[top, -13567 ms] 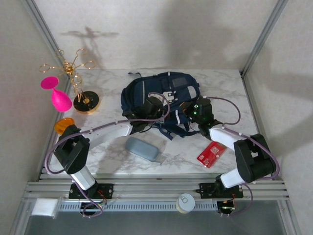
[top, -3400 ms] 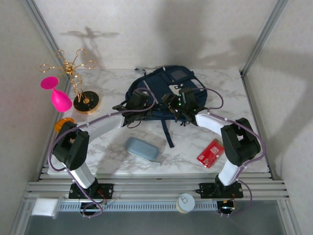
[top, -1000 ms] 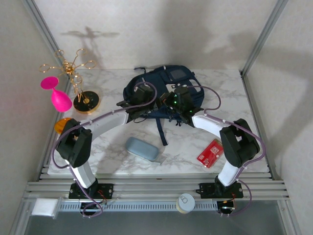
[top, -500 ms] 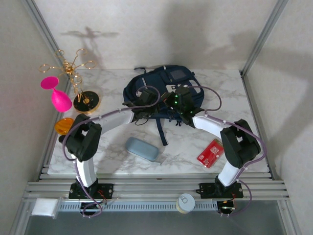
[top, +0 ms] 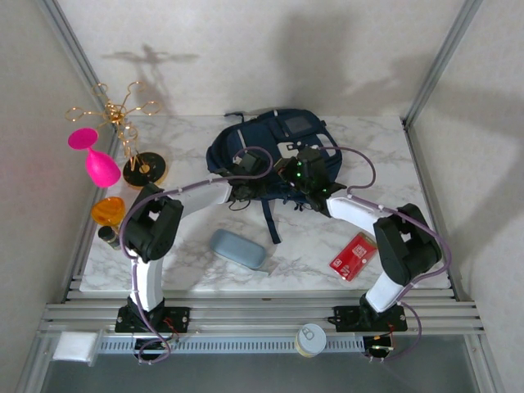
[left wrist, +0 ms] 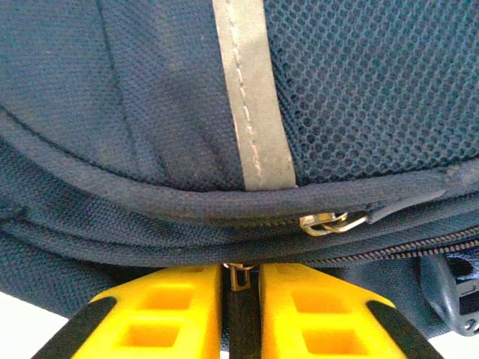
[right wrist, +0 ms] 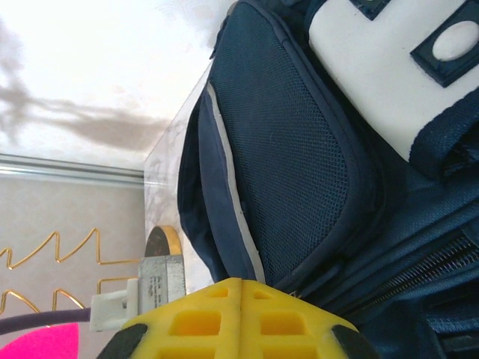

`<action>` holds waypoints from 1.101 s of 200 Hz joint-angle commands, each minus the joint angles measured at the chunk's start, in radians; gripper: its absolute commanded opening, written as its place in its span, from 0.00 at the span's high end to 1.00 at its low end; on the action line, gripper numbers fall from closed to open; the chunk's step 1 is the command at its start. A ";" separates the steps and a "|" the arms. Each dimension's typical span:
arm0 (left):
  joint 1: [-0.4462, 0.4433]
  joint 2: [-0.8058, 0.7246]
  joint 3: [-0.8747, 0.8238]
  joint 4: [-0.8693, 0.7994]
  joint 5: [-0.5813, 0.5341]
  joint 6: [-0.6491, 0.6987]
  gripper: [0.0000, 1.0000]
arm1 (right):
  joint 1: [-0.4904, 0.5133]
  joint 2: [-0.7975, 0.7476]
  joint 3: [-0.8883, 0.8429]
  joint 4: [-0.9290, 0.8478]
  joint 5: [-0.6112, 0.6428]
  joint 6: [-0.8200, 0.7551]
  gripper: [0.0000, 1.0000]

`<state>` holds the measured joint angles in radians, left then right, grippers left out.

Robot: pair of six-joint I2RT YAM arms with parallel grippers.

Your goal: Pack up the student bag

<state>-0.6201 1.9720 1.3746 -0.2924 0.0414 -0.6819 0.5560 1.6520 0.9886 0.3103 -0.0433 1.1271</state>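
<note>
The student bag [top: 278,141], a navy-blue backpack with white patches, lies at the back middle of the marble table. My left gripper [top: 248,183] is at its near left edge. In the left wrist view the bag [left wrist: 150,112] has a grey stripe [left wrist: 251,112], and my left gripper [left wrist: 241,283] is closing on a dark zipper pull [left wrist: 241,318] with a small metal clasp at its top. A second brass slider [left wrist: 329,222] sits just right of it. My right gripper [top: 288,177] is held over the middle of the bag; its yellow fingers [right wrist: 241,288] are pressed together.
A dark strap [top: 270,217] trails from the bag toward me. A blue-grey case [top: 238,248] and a red card [top: 354,256] lie on the near table. At the left stand a gold wire rack [top: 145,170], a pink glass [top: 98,160] and an orange piece [top: 107,210].
My left arm's elbow has swung inward to the right, and the left jaws have narrowed onto the zipper pull. The right gripper has shifted to the left.
</note>
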 commanded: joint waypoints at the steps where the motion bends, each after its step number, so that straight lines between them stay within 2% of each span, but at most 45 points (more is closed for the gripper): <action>1: -0.009 0.008 0.008 0.007 0.083 0.001 0.88 | -0.006 -0.032 -0.020 -0.021 0.037 -0.027 0.91; 37: -0.009 0.010 0.052 -0.024 0.057 0.030 1.00 | -0.009 -0.029 -0.010 -0.059 0.035 -0.049 0.82; 50: -0.009 0.005 0.073 -0.042 0.044 0.048 1.00 | -0.014 -0.038 -0.015 -0.081 0.037 -0.062 0.76; 74: -0.010 -0.028 0.102 -0.079 0.018 0.084 1.00 | -0.029 -0.049 -0.039 -0.118 -0.005 -0.062 0.60; 99: -0.010 -0.092 0.060 -0.036 0.062 0.153 1.00 | -0.041 -0.034 -0.051 -0.114 -0.050 -0.032 0.45; 122: -0.004 -0.122 0.019 -0.040 0.025 0.186 1.00 | -0.051 0.018 -0.004 -0.105 -0.090 0.012 0.35; 137: 0.000 -0.134 0.012 -0.055 0.035 0.201 1.00 | -0.047 0.073 0.061 -0.139 -0.101 0.037 0.34; 156: -0.008 -0.167 -0.034 0.007 0.085 0.220 1.00 | -0.033 0.127 0.130 -0.191 -0.073 0.068 0.33; 192: -0.009 -0.194 -0.072 0.023 0.081 0.249 1.00 | -0.028 0.219 0.208 -0.192 -0.030 0.147 0.31; 201: -0.009 -0.204 -0.083 0.038 0.089 0.252 1.00 | -0.027 0.254 0.257 -0.227 -0.008 0.138 0.34; 220: -0.010 -0.213 -0.087 0.033 0.077 0.275 1.00 | -0.033 0.283 0.286 -0.243 0.021 0.126 0.48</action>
<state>-0.6201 1.8347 1.3010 -0.2512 0.0917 -0.4591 0.5186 1.8866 1.2171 0.0860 -0.0872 1.2400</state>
